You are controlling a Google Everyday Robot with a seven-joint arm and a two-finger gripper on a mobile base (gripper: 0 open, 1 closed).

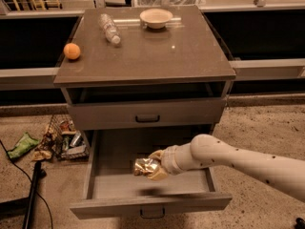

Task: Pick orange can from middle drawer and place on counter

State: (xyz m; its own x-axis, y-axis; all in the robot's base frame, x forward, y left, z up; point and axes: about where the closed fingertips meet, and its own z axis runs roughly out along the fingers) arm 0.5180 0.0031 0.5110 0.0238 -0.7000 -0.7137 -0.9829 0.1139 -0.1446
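Observation:
My gripper (151,165) is shut on the orange can (144,166), a dented shiny gold can, and holds it lifted above the floor of the open middle drawer (114,182). A shadow lies on the drawer floor below the can. My arm (238,162) reaches in from the right. The counter (157,51) is the glossy grey-brown top of the cabinet, above and behind the gripper.
On the counter lie a round orange fruit (72,51) at the left, a clear plastic bottle (109,28) at the back and a pale bowl (156,18). The upper drawer front (147,115) is closed. Litter and a wire basket (64,140) sit on the floor at the left.

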